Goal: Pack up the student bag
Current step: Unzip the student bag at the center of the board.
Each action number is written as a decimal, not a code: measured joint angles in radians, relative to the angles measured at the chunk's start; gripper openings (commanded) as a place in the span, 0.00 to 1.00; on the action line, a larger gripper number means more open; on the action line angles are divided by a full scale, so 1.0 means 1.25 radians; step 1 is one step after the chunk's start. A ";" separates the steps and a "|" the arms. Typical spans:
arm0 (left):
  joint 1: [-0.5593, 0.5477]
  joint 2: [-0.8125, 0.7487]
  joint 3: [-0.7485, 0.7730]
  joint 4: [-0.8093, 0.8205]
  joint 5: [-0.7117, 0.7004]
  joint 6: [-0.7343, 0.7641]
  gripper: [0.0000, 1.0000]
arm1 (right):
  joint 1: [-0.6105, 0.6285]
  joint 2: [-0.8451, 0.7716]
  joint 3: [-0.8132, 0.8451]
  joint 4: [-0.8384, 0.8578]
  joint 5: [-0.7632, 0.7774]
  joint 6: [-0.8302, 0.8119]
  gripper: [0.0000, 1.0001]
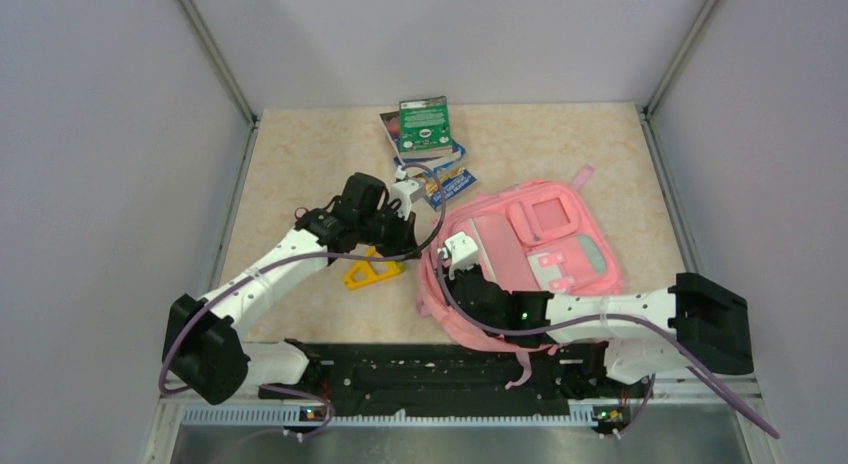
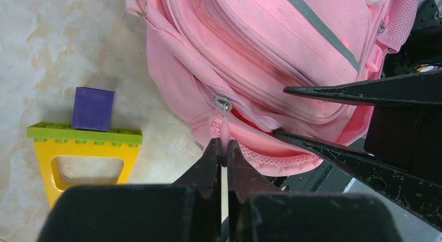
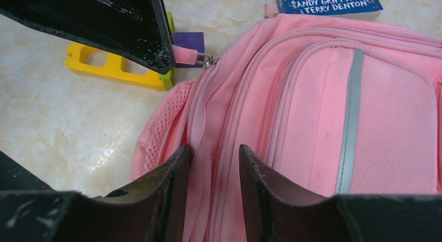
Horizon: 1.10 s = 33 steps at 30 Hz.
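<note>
Hold the left pincer (image 2: 224, 153) clamped tight on the small pink zipper pull tab (image 2: 224, 135) of the large soft pink fabric student bag (image 1: 540, 239), lying flat right of centre on the beige marbled desk (image 1: 300, 154). Brace with the partly apart right pincer (image 3: 213, 148), astride a fabric fold beside the zipper (gripping or not: cannot tell). Then draw the tab steadily along the zipper line, never upward.

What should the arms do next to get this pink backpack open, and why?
Probably close the right pincer on the fold of the student bag it straddles, to brace it. The left pincer is clamped on the pink zipper pull, and tugging a soft, unbraced bag could just drag it across the table.
</note>
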 measured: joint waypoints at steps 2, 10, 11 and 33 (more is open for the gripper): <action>0.000 0.000 0.000 0.000 0.000 0.000 0.00 | 0.000 0.005 0.000 0.003 -0.003 0.000 0.40; 0.000 0.000 -0.001 0.000 0.001 0.001 0.00 | 0.000 0.013 0.001 0.021 -0.039 -0.002 0.53; 0.000 0.000 -0.001 0.000 0.001 0.001 0.00 | 0.000 0.017 0.001 0.023 -0.037 -0.003 0.53; -0.007 -0.023 -0.004 0.018 -0.059 -0.034 0.00 | 0.002 -0.125 0.003 -0.069 -0.038 -0.127 0.00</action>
